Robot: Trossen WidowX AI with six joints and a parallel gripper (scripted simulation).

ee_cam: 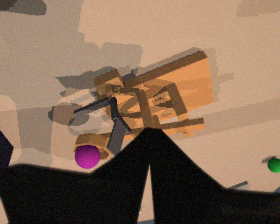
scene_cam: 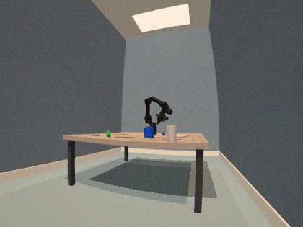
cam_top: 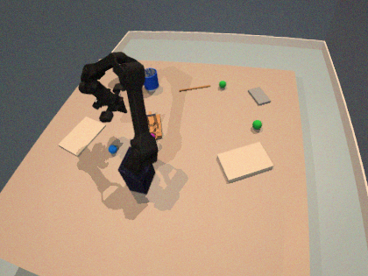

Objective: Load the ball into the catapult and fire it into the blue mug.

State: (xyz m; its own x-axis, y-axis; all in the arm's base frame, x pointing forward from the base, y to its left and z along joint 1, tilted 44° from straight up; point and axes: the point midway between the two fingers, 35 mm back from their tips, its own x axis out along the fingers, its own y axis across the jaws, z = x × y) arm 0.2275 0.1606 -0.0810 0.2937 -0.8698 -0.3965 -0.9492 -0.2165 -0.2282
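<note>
The orange catapult (cam_top: 158, 123) (ee_cam: 195, 85) stands on the table, partly behind the arm in the top view. A magenta ball (ee_cam: 87, 156) is at its small orange cup, overlapping the cup's rim in the wrist view; how deep it sits cannot be told. The blue mug (cam_top: 151, 81) (scene_cam: 148, 132) stands upright beyond the catapult. My gripper (cam_top: 125, 110) (scene_cam: 157, 123) (ee_cam: 152, 135) is shut with nothing visible between the fingertips. It hangs above the table, to the catapult's left in the top view. In the wrist view its fingertips overlap the catapult's lower edge.
A light cup (scene_cam: 171, 132) stands near the mug. A blue ball (cam_top: 112, 149) lies left of the arm's base. Green balls (cam_top: 222, 84) (cam_top: 257, 124), a thin stick (cam_top: 194, 88), a grey tile (cam_top: 259, 95) and pale boards (cam_top: 82, 135) (cam_top: 244, 161) lie around.
</note>
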